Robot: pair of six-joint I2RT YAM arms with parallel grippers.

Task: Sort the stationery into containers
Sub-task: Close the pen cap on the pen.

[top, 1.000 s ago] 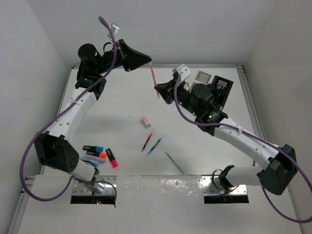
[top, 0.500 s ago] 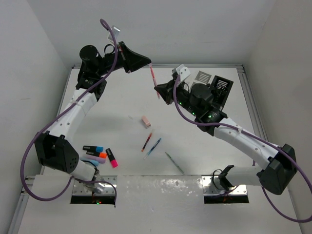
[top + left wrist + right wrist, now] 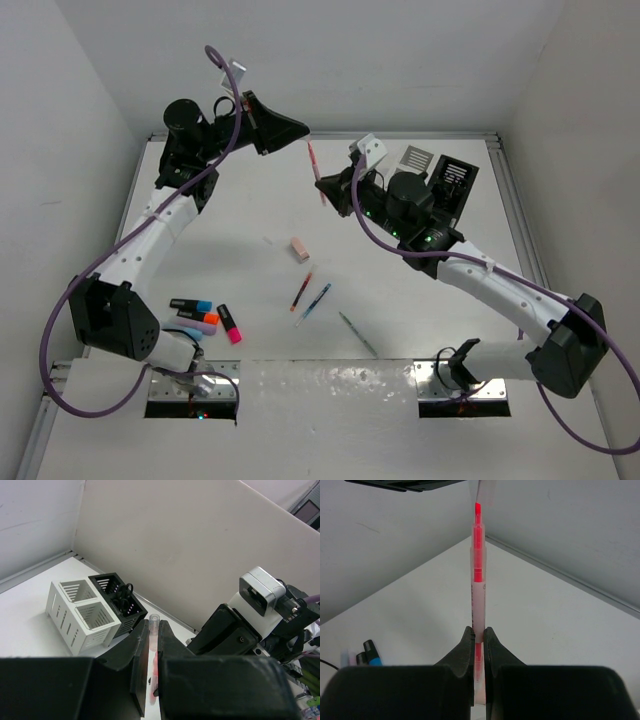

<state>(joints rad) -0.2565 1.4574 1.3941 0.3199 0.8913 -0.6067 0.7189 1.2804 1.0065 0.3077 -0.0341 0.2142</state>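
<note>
A pink pen (image 3: 315, 172) hangs in the air at the back of the table, held at both ends. My left gripper (image 3: 304, 133) is shut on its clear upper end (image 3: 153, 622). The right gripper (image 3: 324, 192) is shut on the lower barrel (image 3: 478, 595), and the red tip points up at the left fingers (image 3: 420, 484). The white container (image 3: 417, 158) and black container (image 3: 455, 178) stand at the back right, behind the right arm. A pink eraser (image 3: 298, 249), red pen (image 3: 301, 291), blue pen (image 3: 315, 302) and grey pen (image 3: 356, 333) lie mid-table.
Several highlighters (image 3: 205, 316) lie near the left arm's base, also visible low in the right wrist view (image 3: 369, 652). Black scissors handles (image 3: 125, 591) stick out of the black container (image 3: 117, 600), next to the white one (image 3: 80, 611). White walls close in the table.
The left gripper has drifted slightly down. Both grippers stay shut on the pink pen, which has hardly moved.
</note>
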